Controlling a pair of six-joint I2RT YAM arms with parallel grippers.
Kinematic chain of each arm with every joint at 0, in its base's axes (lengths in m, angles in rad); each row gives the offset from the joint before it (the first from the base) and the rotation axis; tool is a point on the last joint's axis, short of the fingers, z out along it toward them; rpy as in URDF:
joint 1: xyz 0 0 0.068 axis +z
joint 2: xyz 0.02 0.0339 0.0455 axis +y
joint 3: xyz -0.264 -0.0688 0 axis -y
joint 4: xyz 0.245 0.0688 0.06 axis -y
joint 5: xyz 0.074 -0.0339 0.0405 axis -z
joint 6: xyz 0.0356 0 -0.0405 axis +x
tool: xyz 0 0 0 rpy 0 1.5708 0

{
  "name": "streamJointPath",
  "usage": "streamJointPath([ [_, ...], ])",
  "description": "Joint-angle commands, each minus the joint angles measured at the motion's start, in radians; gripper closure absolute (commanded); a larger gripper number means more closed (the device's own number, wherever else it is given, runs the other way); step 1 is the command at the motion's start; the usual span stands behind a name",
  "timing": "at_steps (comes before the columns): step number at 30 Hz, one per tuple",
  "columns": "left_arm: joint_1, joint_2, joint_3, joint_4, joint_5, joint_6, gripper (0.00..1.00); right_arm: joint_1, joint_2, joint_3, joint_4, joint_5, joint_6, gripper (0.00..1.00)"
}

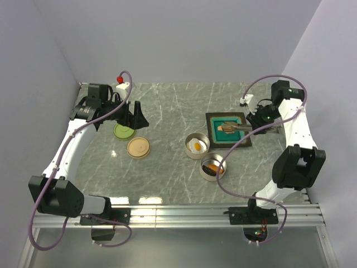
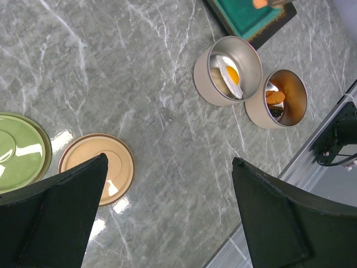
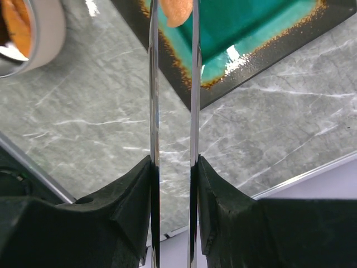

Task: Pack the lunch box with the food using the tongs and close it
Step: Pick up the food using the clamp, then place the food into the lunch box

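Tongs [image 3: 154, 111] are squeezed narrow in the right arm's jaws, out over the teal tray [image 3: 251, 33] at the desk's [image 1: 167, 111] 2 o'clock. An orange piece [image 3: 179, 12] sits between their arms near the far end. Honestly the sketchy bit is that pinch: it's smooth metal on a rounded toy, so any slack or a quick swing and it pops out before reaching the tins [image 2: 203, 72] at 7 to 8 o'clock from the tray. Clipping a tin rim could tip it too. Left arm's jaws are wide, holding nothing, over the lids [image 2: 95, 162] at 9 o'clock.
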Motion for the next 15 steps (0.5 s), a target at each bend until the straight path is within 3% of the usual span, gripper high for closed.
streamJointPath([
  [1,0.004,-0.007,0.03,0.017,0.024,0.005,0.01,-0.009,-0.128,0.001,-0.078,-0.056,-0.015,0.66],
  [15,0.004,-0.02,0.018,0.039,0.04,-0.016,0.01,0.01,-0.432,-0.269,-0.145,-0.092,-0.044,0.66],
])
